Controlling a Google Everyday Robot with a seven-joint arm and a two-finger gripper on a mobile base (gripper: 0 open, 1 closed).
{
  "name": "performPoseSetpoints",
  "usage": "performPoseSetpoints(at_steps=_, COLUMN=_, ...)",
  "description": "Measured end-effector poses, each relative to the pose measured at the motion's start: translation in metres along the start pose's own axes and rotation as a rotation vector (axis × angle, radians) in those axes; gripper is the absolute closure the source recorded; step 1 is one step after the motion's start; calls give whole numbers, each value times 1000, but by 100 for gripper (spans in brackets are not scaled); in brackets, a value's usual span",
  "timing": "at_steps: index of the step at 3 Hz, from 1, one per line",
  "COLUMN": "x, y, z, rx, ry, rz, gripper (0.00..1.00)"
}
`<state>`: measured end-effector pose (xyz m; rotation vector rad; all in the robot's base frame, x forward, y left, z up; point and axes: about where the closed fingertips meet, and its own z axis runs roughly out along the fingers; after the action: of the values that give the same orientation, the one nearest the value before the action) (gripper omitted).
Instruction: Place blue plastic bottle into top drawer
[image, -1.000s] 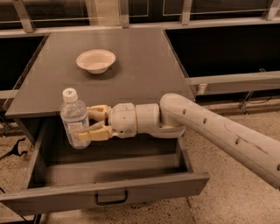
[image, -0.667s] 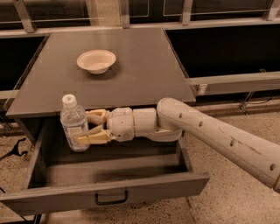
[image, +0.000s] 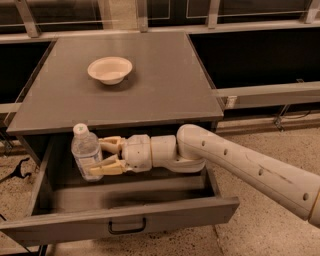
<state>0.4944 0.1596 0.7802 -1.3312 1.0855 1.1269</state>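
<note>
The blue plastic bottle (image: 86, 152) is clear with a white cap and is held upright inside the open top drawer (image: 125, 220), at its left back part. My gripper (image: 102, 157) reaches in from the right, and its yellowish fingers (image: 107, 168) are closed around the bottle's lower body. The bottle's base is at or just above the drawer floor; I cannot tell whether it touches. The drawer is pulled far out, and its dark loop handle (image: 127, 227) shows on the front panel.
A beige shallow bowl (image: 110, 69) sits on the grey cabinet top (image: 165, 85). My white arm (image: 250, 167) crosses the drawer's right side. Speckled floor lies at right, with rails and dark shelving behind.
The gripper and the bottle have moved down and a little left, lower into the drawer. The grip on the bottle is unchanged.
</note>
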Motion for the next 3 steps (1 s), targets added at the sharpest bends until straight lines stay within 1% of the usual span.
performPoseSetpoints(at_steps=2, x=38, y=6, z=4, rx=3, ry=6, rz=9, gripper=100)
performPoseSetpoints(at_steps=3, x=55, y=6, z=7, rx=4, ry=6, rz=-1, gripper=100)
